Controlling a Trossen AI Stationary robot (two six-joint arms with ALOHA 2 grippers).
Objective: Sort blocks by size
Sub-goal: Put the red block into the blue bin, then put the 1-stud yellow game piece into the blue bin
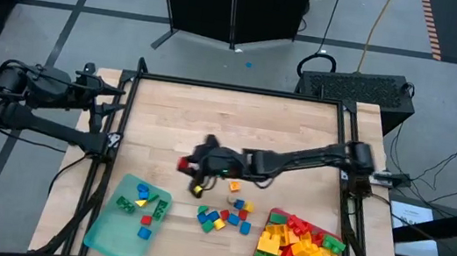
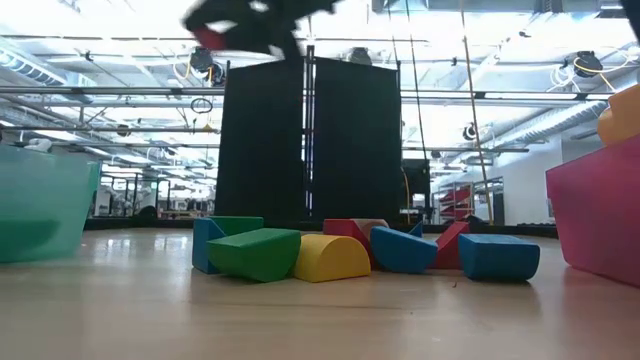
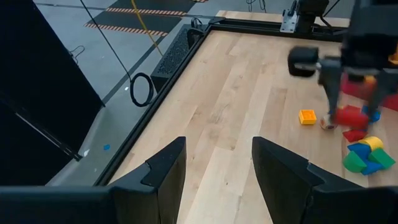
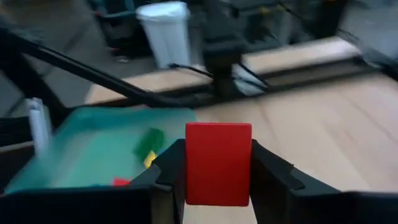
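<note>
Red block (image 4: 218, 163) fills the near part of the right wrist view, clamped between the right hand's (image 4: 218, 186) two fingers, flat face toward the camera. From above, that hand (image 1: 192, 167) is raised over the middle of the table (image 1: 238, 125), arm reaching in from the right edge, red block (image 1: 183, 164) at its tip. Teal tray (image 1: 105, 227) sits at the near left corner with a few small blocks (image 1: 144, 201) in it: green, yellow, blue, red. Red tray (image 1: 275, 214) at the near right is piled with larger yellow, red and green blocks (image 1: 301, 246). Between the trays lies a loose cluster (image 1: 225, 219) of green, blue, red and yellow blocks, near the table's front edge. One orange-yellow block (image 1: 235, 185) lies apart, just right of the hand. In the low view the cluster (image 2: 330, 255) rests on the table, right hand blurred high above it. Left hand (image 3: 216, 171) waits off the table's far left edge, fingers apart, holding nothing.
</note>
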